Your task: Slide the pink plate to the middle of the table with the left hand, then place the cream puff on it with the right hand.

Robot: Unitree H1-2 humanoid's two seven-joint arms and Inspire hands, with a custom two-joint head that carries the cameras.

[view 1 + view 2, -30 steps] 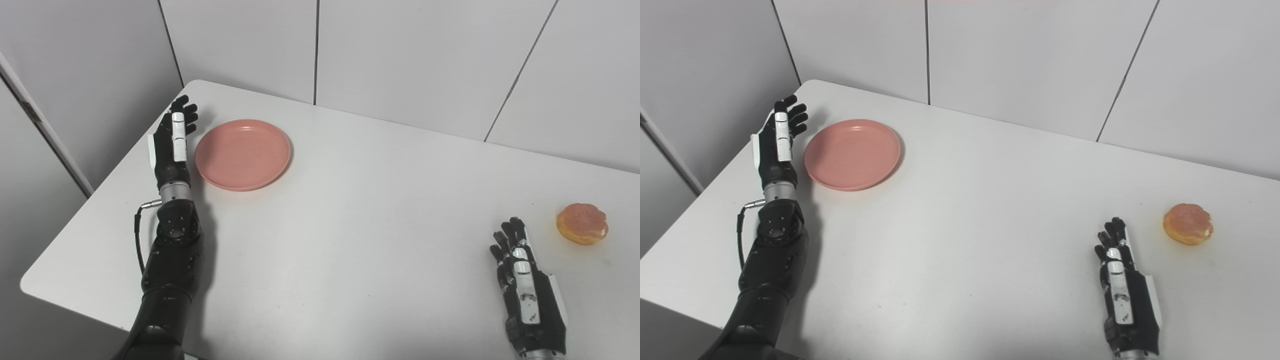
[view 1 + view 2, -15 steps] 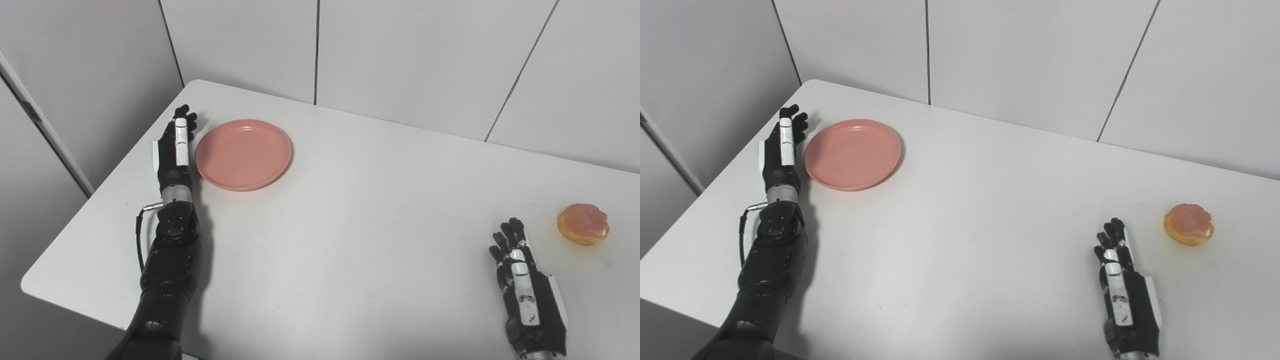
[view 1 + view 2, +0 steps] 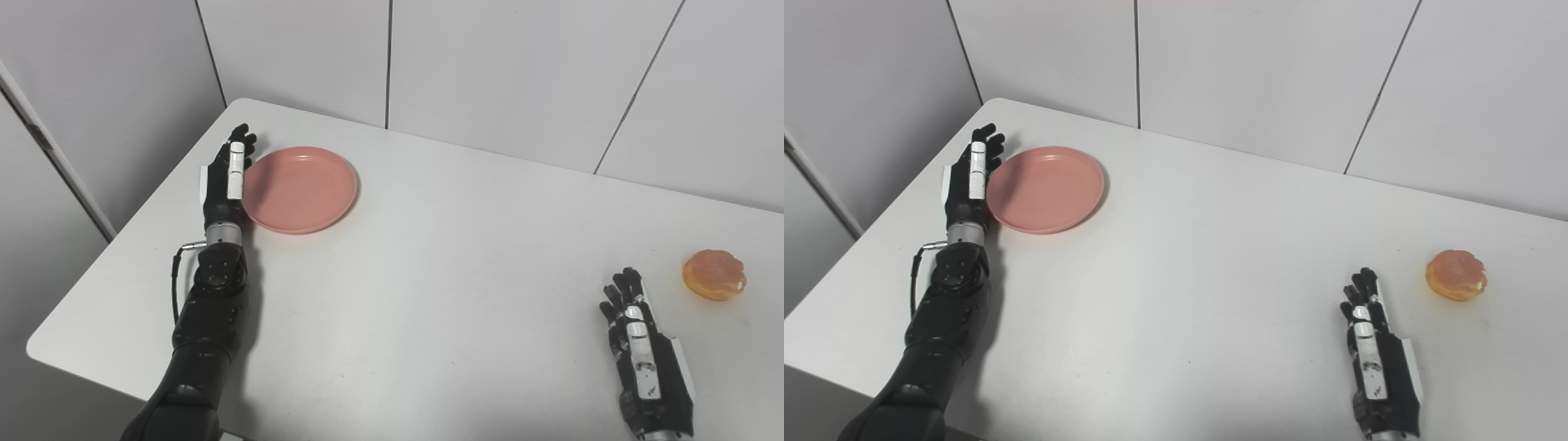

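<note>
Left eye: left hand [image 3: 224, 180] edge-on against plate [image 3: 306, 188] rim at table [image 3: 429, 275] far-left, fingers straight and together, holding nothing | Right eye: right hand [image 3: 1377, 361] flat, fingers slightly apart, empty; puff [image 3: 1456, 283] near it, clearer of the frame edge here

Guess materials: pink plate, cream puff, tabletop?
Pink plate: likely plastic or melamine; even matte colour, soft sheen at the rim. Cream puff: baked pastry or a replica, cannot tell; golden-brown, glossy bumpy top. Table: probably white laminate; smooth, satin, rounded corners.
</note>
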